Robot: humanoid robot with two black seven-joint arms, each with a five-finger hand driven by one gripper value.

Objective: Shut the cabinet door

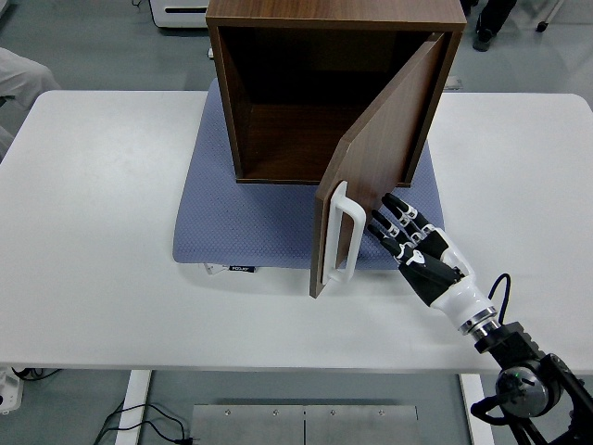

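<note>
A dark brown wooden cabinet [278, 56] stands on a blue mat [250, 222], its front open toward me. Its door [375, 158] is hinged on the right side and stands at roughly half swing, its free edge near the mat's front. A white handle [339, 233] sits on the door's outer face by that edge. My right hand [408, 234], black-fingered with a white back, reaches in from the lower right with its fingers stretched out flat. The fingertips [382, 215] rest against the door's outer face just right of the handle. The hand holds nothing.
The cabinet and mat sit mid-table on a white tabletop [93, 204]. A person's light clothing [14, 79] shows at the far left edge. Cables [139, 422] lie on the floor below the table's front edge.
</note>
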